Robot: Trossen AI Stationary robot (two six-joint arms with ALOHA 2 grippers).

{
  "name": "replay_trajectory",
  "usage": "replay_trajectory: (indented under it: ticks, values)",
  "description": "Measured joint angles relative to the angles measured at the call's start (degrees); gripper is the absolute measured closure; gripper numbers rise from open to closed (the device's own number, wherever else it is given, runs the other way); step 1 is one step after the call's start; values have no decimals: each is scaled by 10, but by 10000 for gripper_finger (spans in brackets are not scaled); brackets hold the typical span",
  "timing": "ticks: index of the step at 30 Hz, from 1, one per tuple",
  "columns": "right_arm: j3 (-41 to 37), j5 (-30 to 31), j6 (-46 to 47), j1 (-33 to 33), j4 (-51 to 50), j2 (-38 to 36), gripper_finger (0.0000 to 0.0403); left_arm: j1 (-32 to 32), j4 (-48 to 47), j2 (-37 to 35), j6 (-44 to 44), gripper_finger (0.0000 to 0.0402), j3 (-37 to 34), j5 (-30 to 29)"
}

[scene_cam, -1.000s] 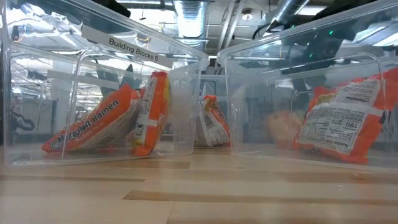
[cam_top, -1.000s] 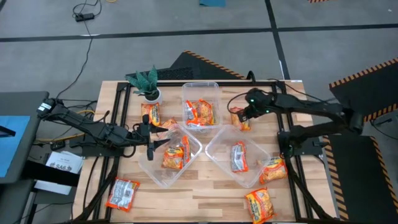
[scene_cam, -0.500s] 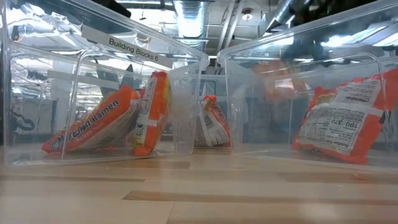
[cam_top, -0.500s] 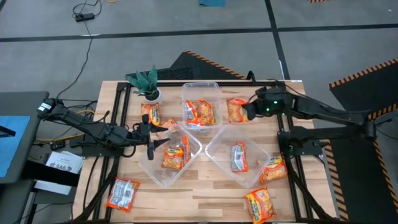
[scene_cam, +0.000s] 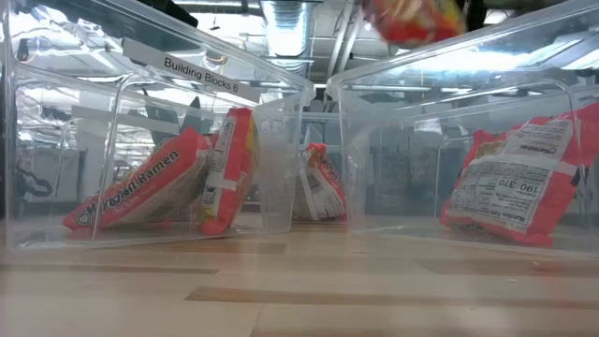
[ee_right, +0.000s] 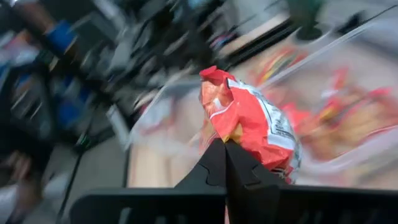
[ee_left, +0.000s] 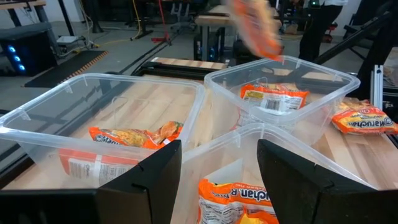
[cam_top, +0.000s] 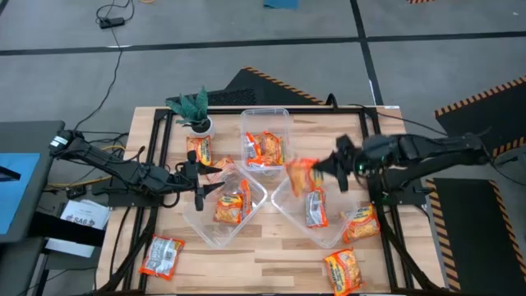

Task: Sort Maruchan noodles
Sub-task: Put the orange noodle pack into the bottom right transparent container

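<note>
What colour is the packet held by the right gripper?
Orange-red, with a white printed panel; the packet shows best in the right wrist view.

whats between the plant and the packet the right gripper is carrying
In the high view, the far clear tub with noodle packets inside sits between the potted plant and the packet pinched in the right gripper.

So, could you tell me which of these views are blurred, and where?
Right wrist view: background smeared by motion, only the packet in the shut right gripper stays sharp. High view: that packet is streaked. Low view: it shows as a soft blob at the top; the tubs reflect the ceiling lights. Left wrist view: packet blurred, the rest crisp.
</note>
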Motion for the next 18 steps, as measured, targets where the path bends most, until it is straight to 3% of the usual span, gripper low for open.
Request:
replay_trajectory:
  ticks: [7,18]
  values:
    - [0,71,17,102,-45,49,394,0,0,0,-1,203,0,0]
    - [0,96,57,101,-99,69,367,0,0,0,-1,203,0,0]
